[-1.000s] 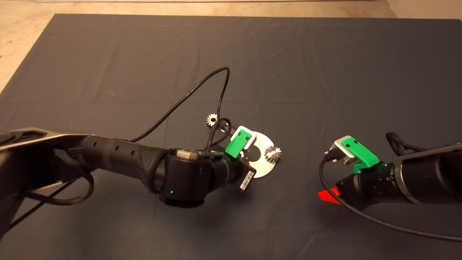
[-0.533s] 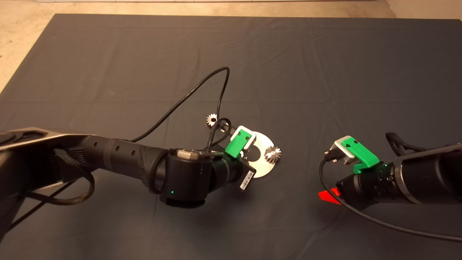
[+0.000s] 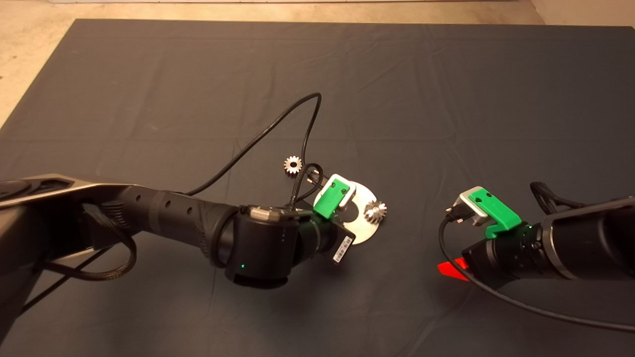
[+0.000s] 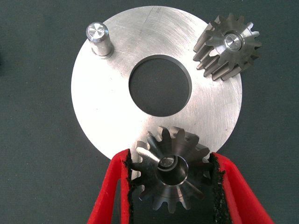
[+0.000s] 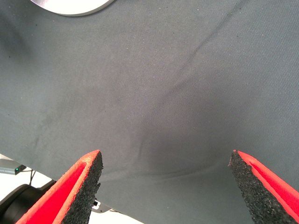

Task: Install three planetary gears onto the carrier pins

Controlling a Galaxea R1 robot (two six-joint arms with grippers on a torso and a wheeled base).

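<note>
2 red fingers spread wide over the dark mat.

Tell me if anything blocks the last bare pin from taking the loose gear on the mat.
Nothing visible does. The bare silver carrier pin stands clear on the shiny metal disc. The loose small silvery gear lies apart on the dark mat, beside a black cable.

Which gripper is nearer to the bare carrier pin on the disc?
Left. The left gripper is over the disc that bears the bare pin, shut on a gear. The right gripper hovers open over bare mat, beyond the disc's edge.
</note>
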